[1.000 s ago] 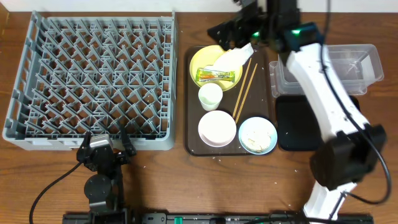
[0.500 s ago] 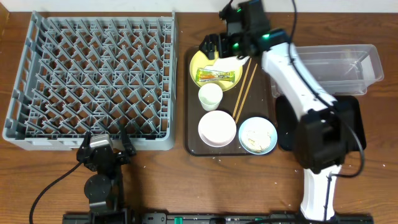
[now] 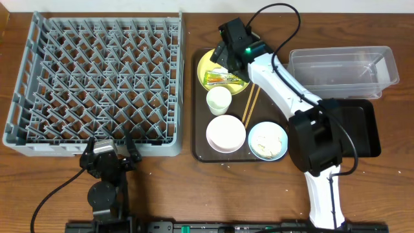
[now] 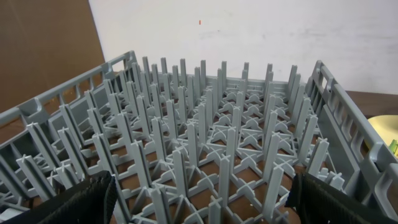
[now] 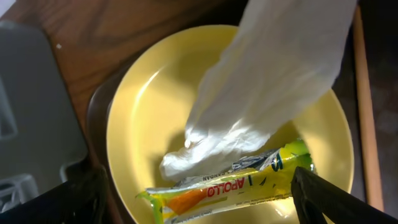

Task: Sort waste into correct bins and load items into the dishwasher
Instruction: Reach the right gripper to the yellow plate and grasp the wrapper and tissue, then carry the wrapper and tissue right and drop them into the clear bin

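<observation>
My right gripper (image 3: 226, 58) is open and hovers over the yellow plate (image 3: 208, 65) on the brown tray. In the right wrist view the green-and-orange wrapper (image 5: 230, 190) lies between my open fingers (image 5: 333, 199), with the crumpled white napkin (image 5: 267, 81) just beyond it on the plate (image 5: 149, 118). The wrapper (image 3: 226, 79) also shows overhead. The white cup (image 3: 218, 100), white bowl (image 3: 226, 133), chopsticks (image 3: 252, 103) and light blue bowl (image 3: 268, 140) holding rice scraps sit on the tray. My left gripper (image 3: 108, 155) is open and empty at the near edge of the grey dish rack (image 3: 97, 77).
The clear container (image 3: 343, 65) stands at the far right, with the black tray (image 3: 362, 129) in front of it. The brown serving tray (image 3: 199, 145) lies between rack and bins. The rack's pegs (image 4: 205, 143) fill the left wrist view.
My right arm was already above the far edge of the yellow plate and came down close to the napkin and wrapper. The left arm has not moved.
</observation>
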